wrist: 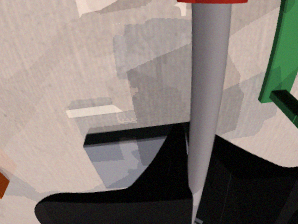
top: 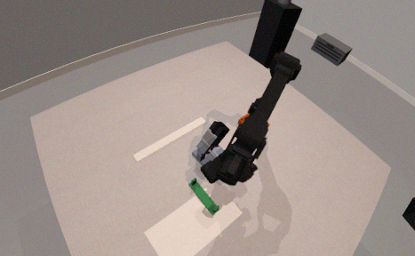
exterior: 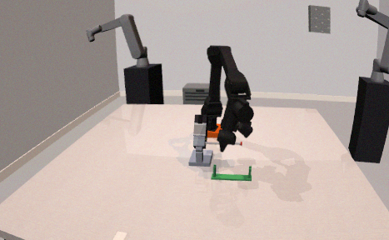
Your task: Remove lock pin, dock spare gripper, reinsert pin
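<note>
My gripper [exterior: 223,144] [wrist: 184,131] is shut on the lock pin, a grey rod [exterior: 235,143] [wrist: 211,55] with a red head [exterior: 241,143] [wrist: 212,1]. The pin is level, its head pointing away from the mount. Its other end reaches toward the upright grey and black assembly; whether it enters a hole is hidden. The mount's blue-grey base [exterior: 195,161] stands on the table. Above it rises a grey block [top: 209,137] [exterior: 199,134] with a black top [top: 219,129] [exterior: 199,118], apparently the spare gripper standing in the socket. The socket's hole cannot be made out.
A green cradle [top: 203,196] [exterior: 231,177] [wrist: 284,55] with two upright ends lies close in front of the mount. An orange part [top: 243,118] [exterior: 214,132] is behind the mount near my arm's base. Pale strips and patches mark the table.
</note>
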Controlling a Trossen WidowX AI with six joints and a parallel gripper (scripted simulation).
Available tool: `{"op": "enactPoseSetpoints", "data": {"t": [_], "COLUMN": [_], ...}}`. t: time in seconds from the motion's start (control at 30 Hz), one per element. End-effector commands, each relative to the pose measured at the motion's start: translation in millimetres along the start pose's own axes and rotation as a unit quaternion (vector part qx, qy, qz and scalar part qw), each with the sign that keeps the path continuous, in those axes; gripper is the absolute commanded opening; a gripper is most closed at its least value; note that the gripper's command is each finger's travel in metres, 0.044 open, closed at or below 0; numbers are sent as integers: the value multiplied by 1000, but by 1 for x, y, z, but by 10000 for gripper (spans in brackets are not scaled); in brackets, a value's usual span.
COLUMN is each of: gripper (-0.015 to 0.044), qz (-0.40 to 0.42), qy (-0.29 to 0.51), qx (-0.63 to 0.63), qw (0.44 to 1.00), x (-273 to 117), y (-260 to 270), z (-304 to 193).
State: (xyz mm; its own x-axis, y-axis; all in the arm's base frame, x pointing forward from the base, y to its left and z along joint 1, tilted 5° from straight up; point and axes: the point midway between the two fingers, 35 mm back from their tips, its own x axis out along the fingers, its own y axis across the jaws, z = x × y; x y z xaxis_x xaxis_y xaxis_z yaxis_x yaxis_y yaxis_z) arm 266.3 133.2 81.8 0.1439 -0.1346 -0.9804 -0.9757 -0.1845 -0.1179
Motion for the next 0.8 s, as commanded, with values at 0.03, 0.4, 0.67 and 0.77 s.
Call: {"op": "enactPoseSetpoints", "data": {"t": [0.03,0.4,0.67,0.77], "gripper": [0,0,0,0], "qz": [0,-2,-2,-3], "qy": [3,2,2,2], "qx": [-2,-1,-2,-2], "qw": [1000,1000,1000,1000], "x": [2,3,3,4], "y": [2,0,0,0], "z": [-3,-8,-11,-13]}}
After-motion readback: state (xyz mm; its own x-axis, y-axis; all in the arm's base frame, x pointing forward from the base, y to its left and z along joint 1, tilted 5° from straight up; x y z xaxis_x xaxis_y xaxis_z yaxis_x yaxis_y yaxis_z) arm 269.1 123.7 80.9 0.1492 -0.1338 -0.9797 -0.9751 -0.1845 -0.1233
